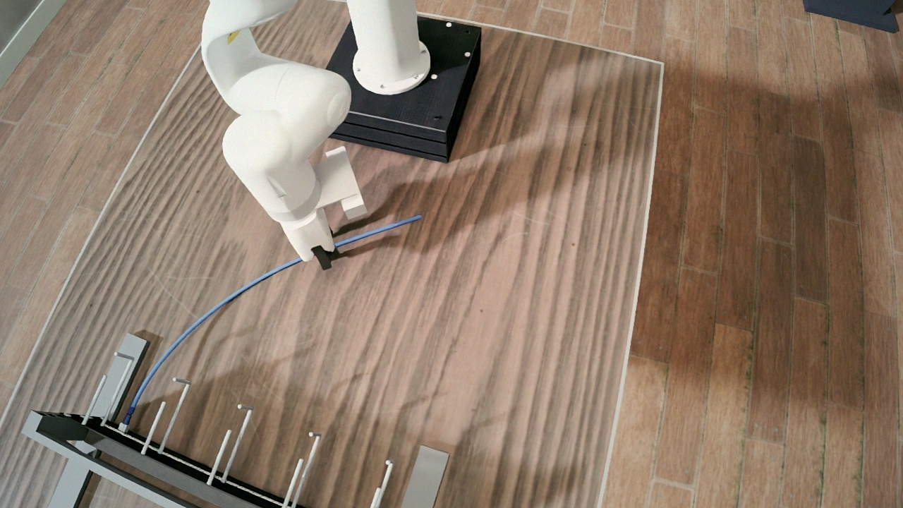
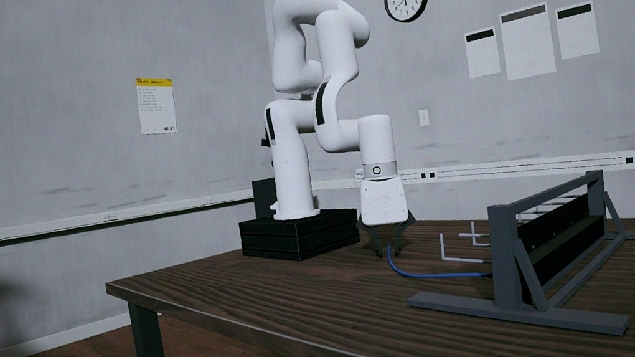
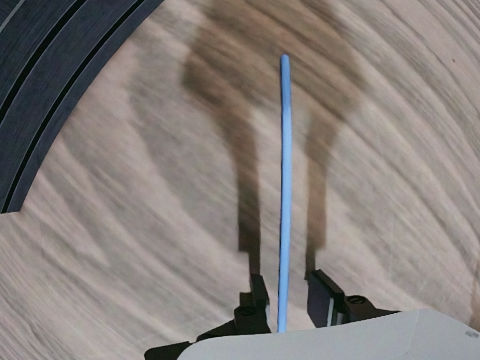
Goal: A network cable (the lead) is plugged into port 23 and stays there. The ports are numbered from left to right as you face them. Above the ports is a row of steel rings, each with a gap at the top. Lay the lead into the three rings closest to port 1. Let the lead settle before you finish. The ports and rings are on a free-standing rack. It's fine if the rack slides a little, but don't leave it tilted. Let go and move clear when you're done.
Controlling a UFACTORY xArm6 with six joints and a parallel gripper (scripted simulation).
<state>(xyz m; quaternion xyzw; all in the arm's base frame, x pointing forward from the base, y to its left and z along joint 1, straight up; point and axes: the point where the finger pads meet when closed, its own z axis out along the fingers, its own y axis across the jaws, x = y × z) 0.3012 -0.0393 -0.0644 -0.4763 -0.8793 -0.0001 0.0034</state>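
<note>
Rack [image 2: 503,256]: grey frame standing upright on the surface [image 2: 282,306], nearest the exterior camera; in the top view it runs along the lower left edge [image 1: 157,464].
Rings [image 1: 240,435]: they show as thin white rods jutting from the front of the rack toward the arm, in a row; the cable is in none of them.
Cable [image 1: 208,309]: blue, plugged into the rack near the end that is on the left in the top view [image 1: 128,420]. From there it curves over the surface and passes under the end effector. Its free end lies past the end effector, near the base [image 1: 416,218].
End effector [image 1: 324,257]: points straight down, with its dark fingers close to the surface. It is partly spread and straddles the cable [image 3: 286,174]; the wrist view shows a gap on each side, so it is not pinching it.
Arm [image 2: 325,63]: white, folded high, with the last link vertical above the end effector [image 2: 388,248].
Base [image 1: 441,135]: black stacked block at the far edge of the surface, well apart from the rack.
</note>
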